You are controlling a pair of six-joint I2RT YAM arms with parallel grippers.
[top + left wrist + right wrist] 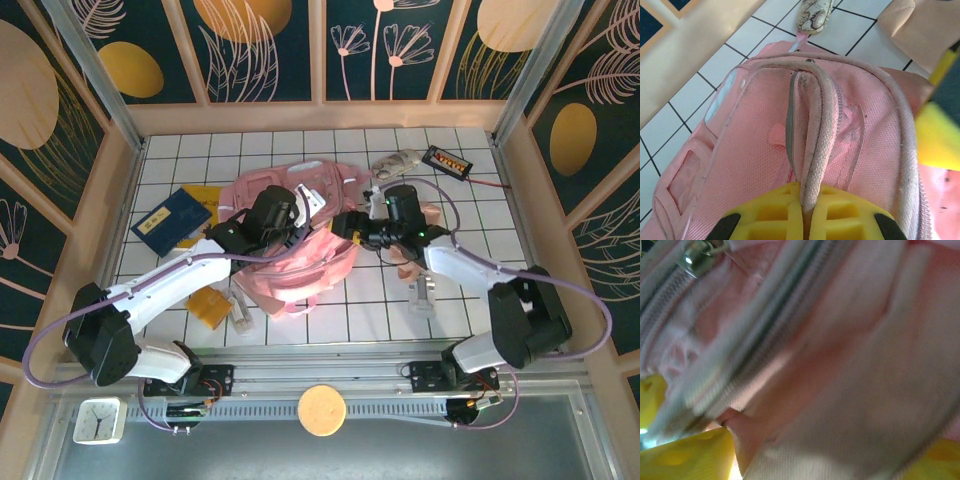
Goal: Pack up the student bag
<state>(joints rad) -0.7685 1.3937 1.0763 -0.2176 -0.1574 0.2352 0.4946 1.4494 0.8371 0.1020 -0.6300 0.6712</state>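
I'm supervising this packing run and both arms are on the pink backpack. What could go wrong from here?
The left gripper pinches only the corded rim of the student bag; on a lift it could slip free. The right gripper sits tight against fabric beside the zipper; pulling there might snag it.

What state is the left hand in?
Shut on the student bag: the left hand has its yellow fingers pinching the bag's corded rim.
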